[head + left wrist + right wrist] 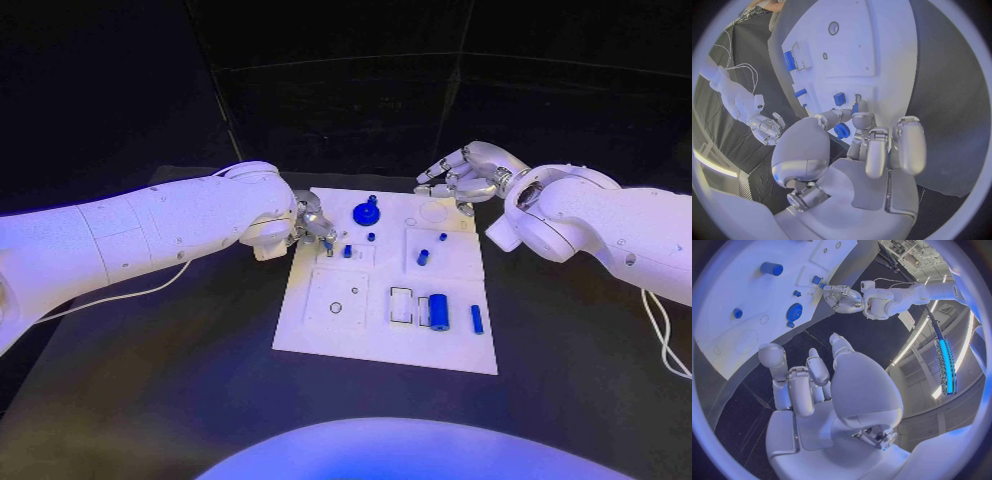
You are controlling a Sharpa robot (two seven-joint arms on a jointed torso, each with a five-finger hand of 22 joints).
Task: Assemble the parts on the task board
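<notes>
Overhead, the head view shows the board (335,335), a white plate, between the two hands. The left hand (309,228) sits at the board's far left edge, fingers curled down over a small blue part (346,251) just beside its tips; whether it grips that part cannot be told from this view. The right hand (464,180) hovers off the board's far right corner, fingers apart and holding nothing. A blue gear (366,213) lies between the two hands, nearer the left. A small peg (423,257) lies toward the board's middle, and a cylinder (438,311) and a thin bar (476,319) lie well apart from both hands, on the board's near half.

Left wrist view: the left hand (873,142) has its fingers (859,114) bent toward the board (892,45), one tip touching a small blue piece (854,107); a firm hold cannot be confirmed. The gear (842,131) lies just beside the thumb, and a block (839,98) sits just past the fingertips.

Right wrist view: the right hand (817,390) is spread, its fingers loosely extended above the dark table, clear of the board (729,295). The gear (794,312) lies beyond the fingertips, the cylinder (771,268) farther off, and the left hand (842,297) appears at the board's opposite edge.
</notes>
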